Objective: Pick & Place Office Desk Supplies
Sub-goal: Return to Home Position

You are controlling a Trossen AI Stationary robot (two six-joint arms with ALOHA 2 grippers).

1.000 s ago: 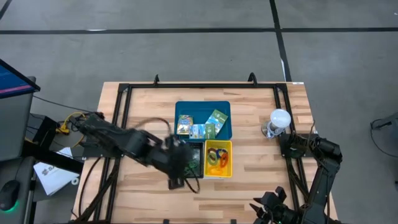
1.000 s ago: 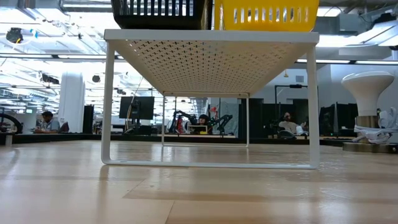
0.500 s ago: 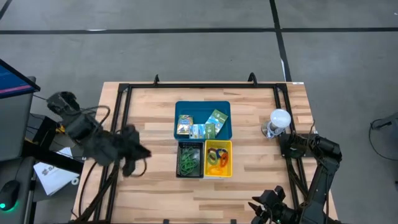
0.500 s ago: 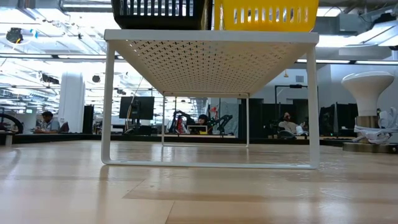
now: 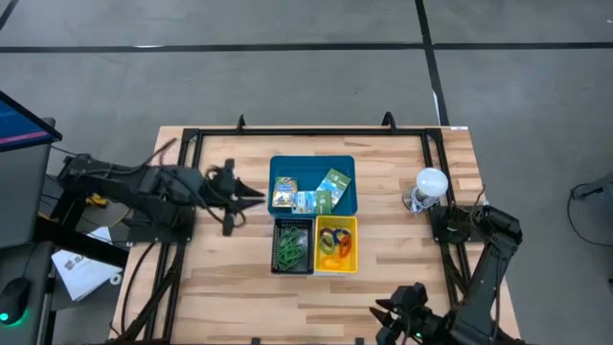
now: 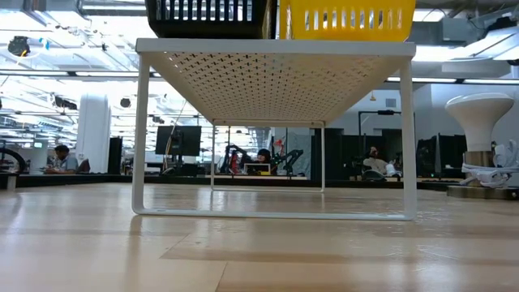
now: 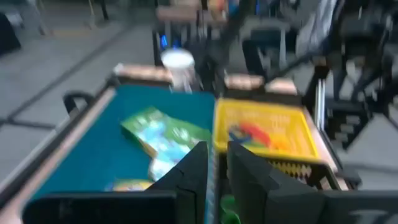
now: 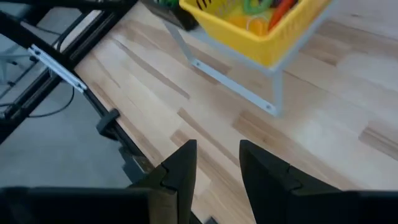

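Observation:
A blue tray [image 5: 312, 184] holds several printed packets [image 5: 306, 199]. Near of it stand a black basket [image 5: 293, 245] of green rubber bands and a yellow basket [image 5: 336, 243] of coloured bands. Both baskets rest on a white perforated rack [image 6: 276, 81]. My left gripper [image 5: 257, 195] hovers level just left of the blue tray, pointing at it. Its fingers [image 7: 199, 171] stand a narrow gap apart with nothing between them. My right gripper [image 5: 381, 316] waits open above the table's near edge, slanting down toward the rack [image 8: 273, 93].
A white bulb-shaped lamp [image 5: 430, 184] stands at the right of the table. A black metal frame [image 5: 192, 192] runs round the tabletop. Bare wood lies left of the baskets and along the near edge [image 8: 161, 112].
My left gripper has left the black basket, swung back toward the table's left edge, then come far and right to the blue tray's left side, tipping from steeply down to nearly level. My right gripper has shifted a little left along the near edge.

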